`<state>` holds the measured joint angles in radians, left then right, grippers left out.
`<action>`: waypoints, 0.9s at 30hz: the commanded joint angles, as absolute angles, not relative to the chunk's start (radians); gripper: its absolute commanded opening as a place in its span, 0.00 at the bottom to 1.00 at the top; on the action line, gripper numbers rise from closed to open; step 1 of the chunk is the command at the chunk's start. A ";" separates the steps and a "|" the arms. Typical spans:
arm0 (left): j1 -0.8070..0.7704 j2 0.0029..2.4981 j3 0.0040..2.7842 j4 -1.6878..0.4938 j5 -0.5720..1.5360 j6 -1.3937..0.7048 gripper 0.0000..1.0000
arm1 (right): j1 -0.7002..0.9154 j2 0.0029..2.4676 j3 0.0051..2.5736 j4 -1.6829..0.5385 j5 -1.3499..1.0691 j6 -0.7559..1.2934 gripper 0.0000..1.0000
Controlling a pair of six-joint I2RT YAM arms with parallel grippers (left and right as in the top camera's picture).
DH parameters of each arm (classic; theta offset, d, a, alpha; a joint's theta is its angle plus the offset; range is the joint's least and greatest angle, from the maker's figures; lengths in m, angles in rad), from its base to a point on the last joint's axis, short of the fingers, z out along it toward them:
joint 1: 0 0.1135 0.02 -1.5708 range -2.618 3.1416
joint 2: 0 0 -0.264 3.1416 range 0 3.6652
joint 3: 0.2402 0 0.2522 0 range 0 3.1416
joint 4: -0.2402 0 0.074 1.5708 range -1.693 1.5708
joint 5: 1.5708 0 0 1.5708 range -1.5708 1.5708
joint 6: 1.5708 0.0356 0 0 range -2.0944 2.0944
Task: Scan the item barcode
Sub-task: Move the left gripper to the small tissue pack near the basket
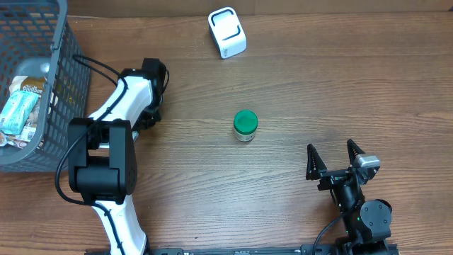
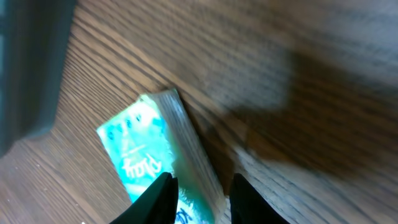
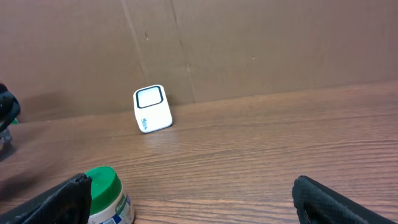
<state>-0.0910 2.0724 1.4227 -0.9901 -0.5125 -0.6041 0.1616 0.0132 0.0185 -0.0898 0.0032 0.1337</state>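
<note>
L hand (image 2: pixel 202 182) narrow, straddling teal packet (image 2: pixel 146 146) edge-up on surface (image 2: pixel 311 93) for pickup; firm grip cannot be told. R hand (image 1: pixel 330 146) wide, idle. Scanner (image 1: pixel 227 32) awaits barcode.

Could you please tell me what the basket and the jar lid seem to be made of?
The basket looks like grey coated wire or moulded plastic, matte, judging by its open grid walls. The jar lid is probably plastic: smooth, evenly green.

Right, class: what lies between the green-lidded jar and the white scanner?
Only bare wooden tabletop separates the green-lidded jar and the white scanner; the overhead view shows it plainly.
</note>
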 commanded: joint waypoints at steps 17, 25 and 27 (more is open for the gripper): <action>-0.125 2.074 1.344 -0.891 -0.074 -0.474 0.04 | 0.160 0.012 0.008 -0.084 -0.002 0.134 1.00; -0.239 2.074 1.346 -0.859 0.046 -0.458 0.04 | 0.160 0.012 0.008 -0.084 -0.002 0.134 1.00; -0.264 2.074 1.364 -0.857 0.030 -0.419 0.04 | 0.160 0.012 0.008 -0.084 -0.002 0.134 1.00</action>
